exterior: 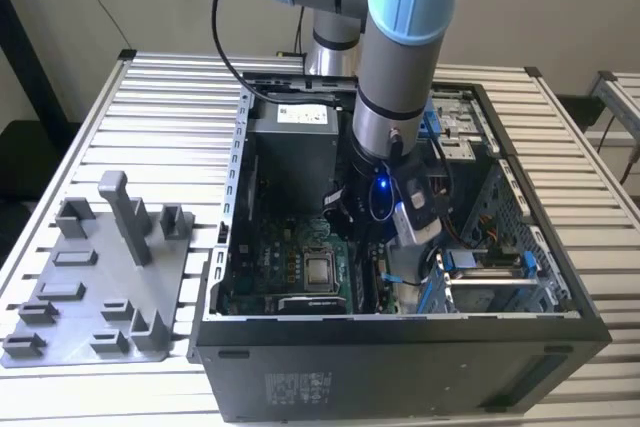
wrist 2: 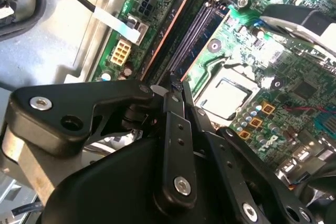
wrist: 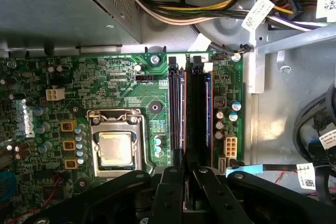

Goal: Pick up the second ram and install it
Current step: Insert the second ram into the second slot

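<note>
The bench (exterior: 150, 107) is a light metal surface of parallel ribbed slats, running across the whole scene in the exterior view. An open black computer case (exterior: 400, 357) lies directly on it, toward the exterior view's right, its open side facing up. Just beside the case, toward the exterior view's left, a grey plastic fixture tray (exterior: 95, 292) with upright posts and low blocks rests flat on the slats.

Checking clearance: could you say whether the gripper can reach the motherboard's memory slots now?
Likely yes: the gripper is right at the memory slots inside the open case, and no cable crosses them.
</note>
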Controlling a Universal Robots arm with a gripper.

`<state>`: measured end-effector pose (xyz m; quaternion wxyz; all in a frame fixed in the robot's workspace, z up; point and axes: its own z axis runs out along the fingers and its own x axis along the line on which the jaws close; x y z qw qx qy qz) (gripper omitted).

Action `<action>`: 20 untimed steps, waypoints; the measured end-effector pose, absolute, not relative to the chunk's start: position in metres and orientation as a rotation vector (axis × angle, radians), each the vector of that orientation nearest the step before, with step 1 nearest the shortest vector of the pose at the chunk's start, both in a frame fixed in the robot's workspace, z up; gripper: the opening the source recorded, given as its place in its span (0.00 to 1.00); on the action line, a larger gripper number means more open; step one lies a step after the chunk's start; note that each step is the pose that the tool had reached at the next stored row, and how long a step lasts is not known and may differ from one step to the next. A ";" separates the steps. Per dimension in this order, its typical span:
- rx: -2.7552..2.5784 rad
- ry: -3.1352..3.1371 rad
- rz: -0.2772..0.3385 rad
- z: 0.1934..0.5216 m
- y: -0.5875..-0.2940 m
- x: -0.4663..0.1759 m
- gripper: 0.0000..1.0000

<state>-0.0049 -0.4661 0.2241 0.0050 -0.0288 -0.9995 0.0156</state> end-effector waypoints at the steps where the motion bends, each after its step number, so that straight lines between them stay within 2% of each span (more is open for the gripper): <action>1: -0.090 -3.130 0.049 0.224 -0.466 -0.005 0.14; 20: -0.022 -3.137 0.049 0.224 -0.466 -0.003 0.14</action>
